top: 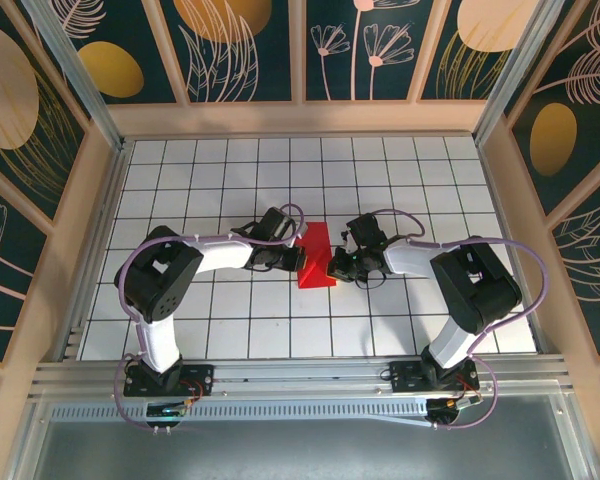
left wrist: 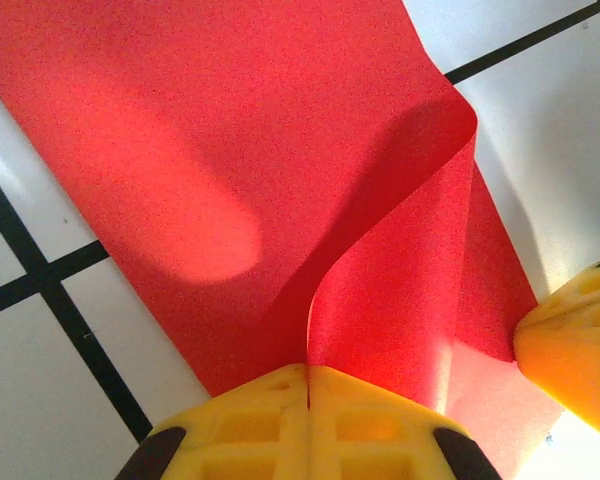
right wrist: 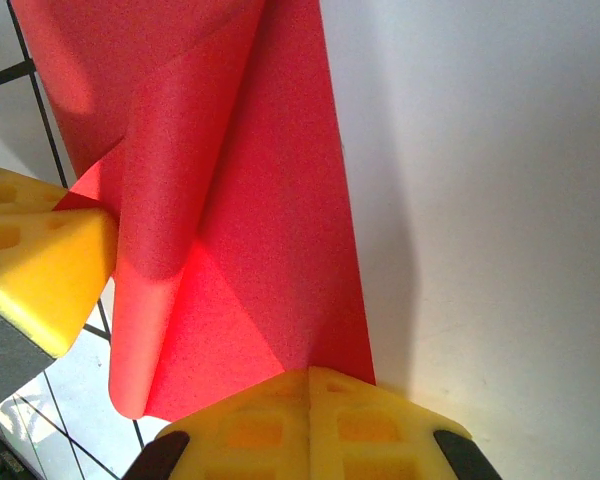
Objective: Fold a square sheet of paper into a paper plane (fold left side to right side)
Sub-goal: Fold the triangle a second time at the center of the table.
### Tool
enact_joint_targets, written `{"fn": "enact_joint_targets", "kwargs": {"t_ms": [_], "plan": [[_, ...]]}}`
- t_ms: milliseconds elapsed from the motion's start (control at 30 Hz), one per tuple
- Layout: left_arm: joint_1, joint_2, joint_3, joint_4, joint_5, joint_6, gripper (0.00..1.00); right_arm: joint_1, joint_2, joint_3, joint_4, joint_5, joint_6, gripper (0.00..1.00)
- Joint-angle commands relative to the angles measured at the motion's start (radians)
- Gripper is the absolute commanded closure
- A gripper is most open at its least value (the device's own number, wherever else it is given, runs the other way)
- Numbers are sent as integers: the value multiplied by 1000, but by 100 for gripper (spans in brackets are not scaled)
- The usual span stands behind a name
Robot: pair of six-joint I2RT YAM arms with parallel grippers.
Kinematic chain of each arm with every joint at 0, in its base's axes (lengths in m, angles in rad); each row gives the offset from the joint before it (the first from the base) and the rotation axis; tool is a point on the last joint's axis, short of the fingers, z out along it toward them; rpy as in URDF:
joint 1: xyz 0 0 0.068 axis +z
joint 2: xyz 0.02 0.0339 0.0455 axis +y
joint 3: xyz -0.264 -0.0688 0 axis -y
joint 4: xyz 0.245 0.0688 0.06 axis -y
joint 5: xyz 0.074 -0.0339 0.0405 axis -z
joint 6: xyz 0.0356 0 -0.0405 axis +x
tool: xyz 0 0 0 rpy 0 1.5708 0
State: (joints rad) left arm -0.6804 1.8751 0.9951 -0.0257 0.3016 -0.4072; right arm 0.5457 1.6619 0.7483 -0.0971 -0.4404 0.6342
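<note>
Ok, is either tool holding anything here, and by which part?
Both tools are shut on the red paper: the left tool pinches the edge of the lifted, curling flap; the right tool appears to pinch the opposite edge.

Bright overhead light; wrist views grainy, soft shadows, glare patch on paper [left wrist: 200, 240].

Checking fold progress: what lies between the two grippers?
The red paper, spanning from the left gripper to the right gripper, in the top view.

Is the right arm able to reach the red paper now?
Likely yes: the right gripper sits shut at the edge of the red paper, seemingly pinching it; the left gripper is alongside, not blocking.
</note>
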Motion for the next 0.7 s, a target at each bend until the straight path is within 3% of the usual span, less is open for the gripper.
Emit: {"fn": "enact_joint_targets", "kwargs": {"t_ms": [0,300,667], "plan": [[6,20,18,12,-19,21,100,17,45,-3,-91,63,-15,100],[5,30,14,9,-21,30,100,16,34,-1,-79,49,-12,100],[5,39,2,-8,-22,50,100,8,-97,22,-19,-24,7,100]]}}
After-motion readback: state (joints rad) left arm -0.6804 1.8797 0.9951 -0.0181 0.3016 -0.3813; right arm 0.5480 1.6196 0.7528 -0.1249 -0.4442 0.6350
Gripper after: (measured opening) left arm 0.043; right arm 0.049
